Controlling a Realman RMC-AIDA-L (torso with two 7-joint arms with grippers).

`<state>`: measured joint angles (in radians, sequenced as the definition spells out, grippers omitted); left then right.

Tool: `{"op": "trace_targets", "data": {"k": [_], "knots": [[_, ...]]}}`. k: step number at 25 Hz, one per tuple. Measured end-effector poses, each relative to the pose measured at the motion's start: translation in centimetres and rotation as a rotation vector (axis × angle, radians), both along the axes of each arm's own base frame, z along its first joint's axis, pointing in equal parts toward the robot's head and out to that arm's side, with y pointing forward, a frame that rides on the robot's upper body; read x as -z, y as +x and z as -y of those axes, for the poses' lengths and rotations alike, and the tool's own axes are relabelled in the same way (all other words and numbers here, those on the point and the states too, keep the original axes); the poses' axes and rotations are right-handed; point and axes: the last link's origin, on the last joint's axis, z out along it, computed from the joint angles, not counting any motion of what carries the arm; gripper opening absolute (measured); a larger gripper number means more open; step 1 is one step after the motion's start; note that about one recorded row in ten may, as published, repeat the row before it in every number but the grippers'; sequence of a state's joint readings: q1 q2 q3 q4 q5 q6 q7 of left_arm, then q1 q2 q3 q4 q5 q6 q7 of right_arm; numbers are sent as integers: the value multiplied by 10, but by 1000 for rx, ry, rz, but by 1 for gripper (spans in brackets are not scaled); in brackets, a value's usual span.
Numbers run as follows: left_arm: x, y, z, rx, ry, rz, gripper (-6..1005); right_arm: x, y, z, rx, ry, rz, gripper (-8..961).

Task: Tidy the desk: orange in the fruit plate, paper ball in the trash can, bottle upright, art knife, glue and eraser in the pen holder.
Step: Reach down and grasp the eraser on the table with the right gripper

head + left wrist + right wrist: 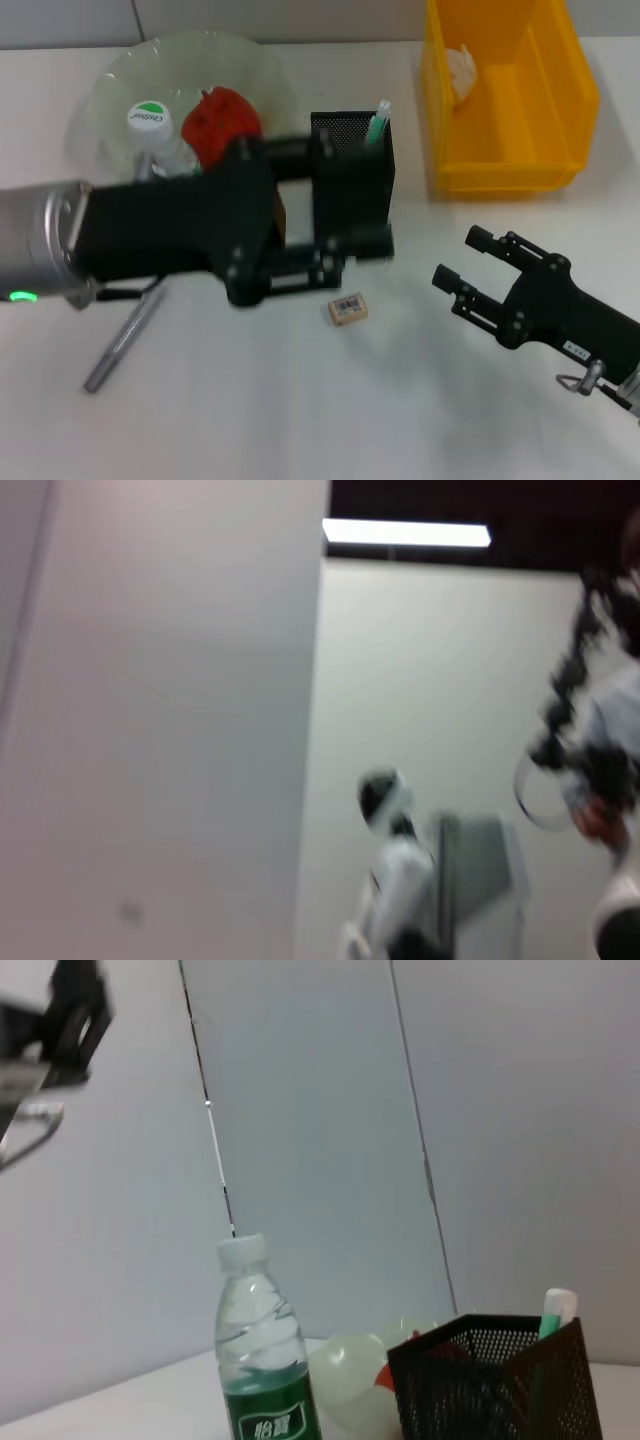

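Probably light and stiff, the eraser (348, 309) wants pinching across its short sides; right gripper (470, 262) fingers apart, left gripper's (335, 250) blurred, unreadable.

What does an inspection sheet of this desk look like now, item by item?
Surface: white table, no spills seen.
Job's things: orange, looking red, in fruit plate; bottle upright beside it; paper ball in yellow trash can; glue in pen holder; eraser and art knife lying on the table.
Clutter: nothing seen.
Grippers: left tool over the table before the pen holder; right tool open, empty, right of the eraser.
Cables: nothing seen.
Surroundings: plain grey wall panels.
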<state>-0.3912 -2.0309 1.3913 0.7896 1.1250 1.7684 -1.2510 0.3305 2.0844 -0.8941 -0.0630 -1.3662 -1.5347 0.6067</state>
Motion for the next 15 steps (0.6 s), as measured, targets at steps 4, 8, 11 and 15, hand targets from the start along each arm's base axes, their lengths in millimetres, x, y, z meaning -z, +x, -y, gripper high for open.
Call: {"op": "trace_targets", "data": {"k": [4,8,11,15], "knots": [[11,-20,6,-62,-64,-97,582,-23,-8,-15,-41,-56,-63,677],[11,-34,8,-140,-50,-83,575,-47,-16,-28,-100,-162,-38,676],[16,-49,17,-163,-40,-124,575,-78,-34,-47,-150,-290,102,674],[21,-61,24,-169,-30,-169,575,-95,-53,-60,-161,-368,227,673]]}}
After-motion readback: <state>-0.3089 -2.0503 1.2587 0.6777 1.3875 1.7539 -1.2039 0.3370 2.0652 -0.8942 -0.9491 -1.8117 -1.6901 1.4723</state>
